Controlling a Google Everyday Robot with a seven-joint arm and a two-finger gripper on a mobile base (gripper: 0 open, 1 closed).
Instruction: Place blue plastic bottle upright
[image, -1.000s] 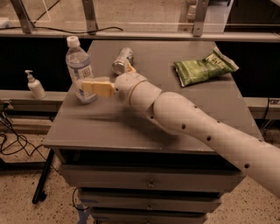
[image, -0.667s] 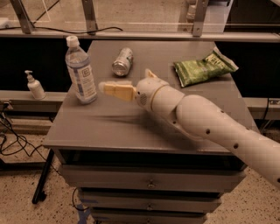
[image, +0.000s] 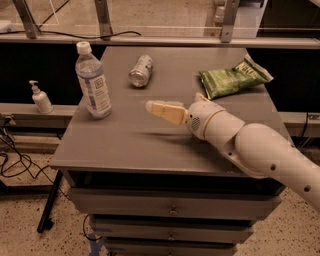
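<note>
The blue plastic bottle (image: 93, 82) is clear and ribbed, with a white cap and a pale blue-and-white label. It stands upright near the left edge of the grey table (image: 120, 147). My gripper (image: 152, 107) hovers over the middle of the table, to the right of the bottle and apart from it. It holds nothing. The white arm reaches in from the lower right.
A short silver can (image: 140, 70) lies on its side behind the gripper. A green snack bag (image: 235, 77) lies at the back right. A small white pump dispenser (image: 40, 98) stands on a ledge left of the table. Drawers sit below the tabletop, and cables lie on the floor at left.
My gripper was right by the upright bottle a second ago. It has drawn back to the right, leaving the bottle standing where it was.
</note>
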